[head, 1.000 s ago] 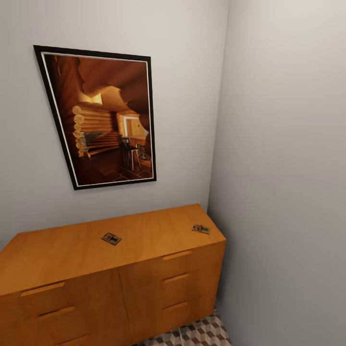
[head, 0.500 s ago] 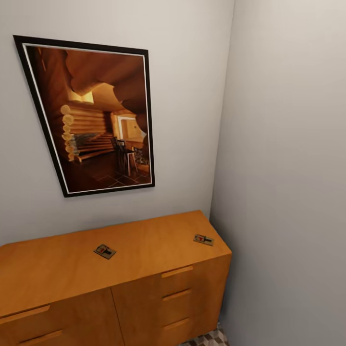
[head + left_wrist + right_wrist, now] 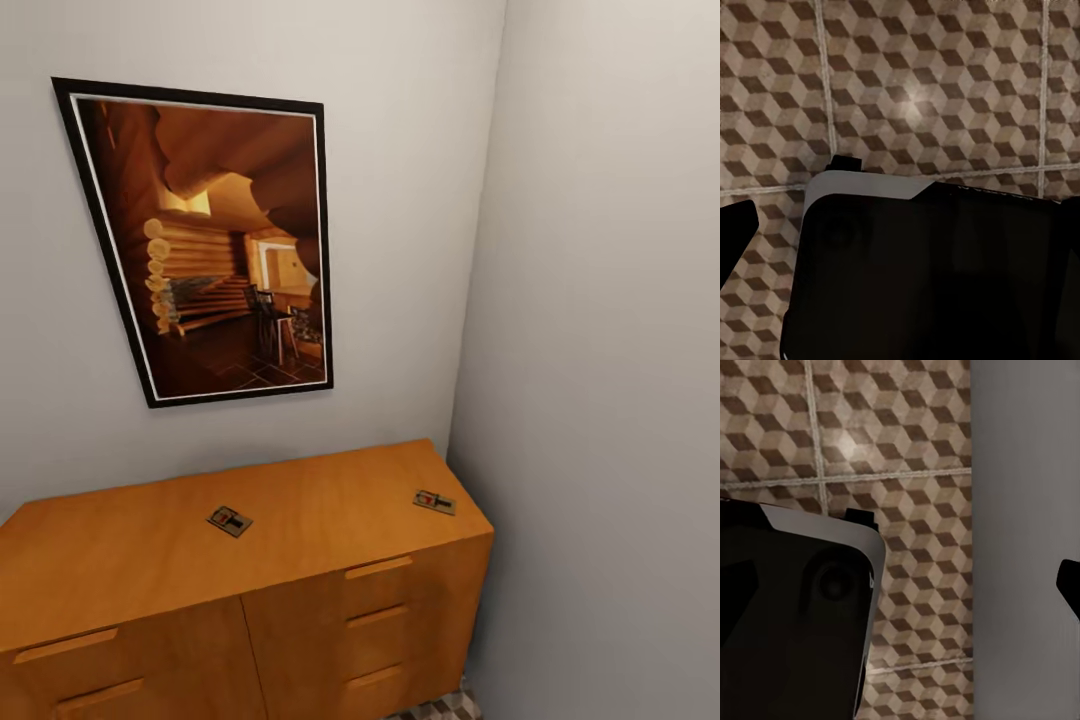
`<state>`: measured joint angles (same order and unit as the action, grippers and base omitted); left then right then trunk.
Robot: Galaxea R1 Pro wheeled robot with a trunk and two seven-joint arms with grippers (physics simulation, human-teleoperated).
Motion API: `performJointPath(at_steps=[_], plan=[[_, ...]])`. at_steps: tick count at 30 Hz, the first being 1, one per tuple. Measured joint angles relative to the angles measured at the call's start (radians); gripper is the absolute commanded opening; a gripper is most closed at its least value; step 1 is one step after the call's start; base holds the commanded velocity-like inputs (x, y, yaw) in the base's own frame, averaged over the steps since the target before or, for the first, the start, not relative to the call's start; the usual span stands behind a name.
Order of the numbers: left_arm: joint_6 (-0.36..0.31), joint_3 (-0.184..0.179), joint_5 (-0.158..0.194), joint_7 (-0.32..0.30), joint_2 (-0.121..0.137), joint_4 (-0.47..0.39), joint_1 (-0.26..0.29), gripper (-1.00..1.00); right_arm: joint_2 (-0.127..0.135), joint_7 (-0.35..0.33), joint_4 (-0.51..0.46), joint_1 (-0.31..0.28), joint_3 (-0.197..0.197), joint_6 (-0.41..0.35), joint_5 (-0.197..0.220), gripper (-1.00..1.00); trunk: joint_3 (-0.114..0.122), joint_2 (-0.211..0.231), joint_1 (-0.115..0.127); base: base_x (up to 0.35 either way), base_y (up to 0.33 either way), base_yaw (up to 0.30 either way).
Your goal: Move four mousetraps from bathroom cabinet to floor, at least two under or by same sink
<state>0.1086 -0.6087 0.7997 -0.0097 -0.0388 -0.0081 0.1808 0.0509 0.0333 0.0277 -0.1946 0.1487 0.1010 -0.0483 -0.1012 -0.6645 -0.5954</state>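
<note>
Where two grey walls meet, a low orange-brown cabinet [image 3: 250, 590] is seen under a framed picture [image 3: 205, 240]. Two mousetraps lie well apart on its top, one near the middle [image 3: 230, 521], one near the right end [image 3: 435, 502]. Cube-patterned floor tiles [image 3: 915, 90] are shown below both wrists; how far the fingers are parted cannot be told.

Head faces cabinet [image 3: 250, 560]; wrists face bathroom floor [image 3: 930, 90].
</note>
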Motion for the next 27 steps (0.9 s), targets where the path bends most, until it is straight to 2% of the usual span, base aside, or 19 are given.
performJointPath(at_steps=[9,27], plan=[[0.000,0.000,0.000,0.000,0.000,0.000,0.000,1.00,0.001,0.000,0.000,0.001,0.000,0.000,0.000,1.00,0.000,0.000,0.000,0.000,0.000,0.188],[0.000,0.000,0.000,0.000,-0.001,0.000,0.001,1.00,0.002,0.000,0.000,0.000,0.000,0.000,0.000,1.00,0.000,0.000,0.000,0.000,0.000,0.014]])
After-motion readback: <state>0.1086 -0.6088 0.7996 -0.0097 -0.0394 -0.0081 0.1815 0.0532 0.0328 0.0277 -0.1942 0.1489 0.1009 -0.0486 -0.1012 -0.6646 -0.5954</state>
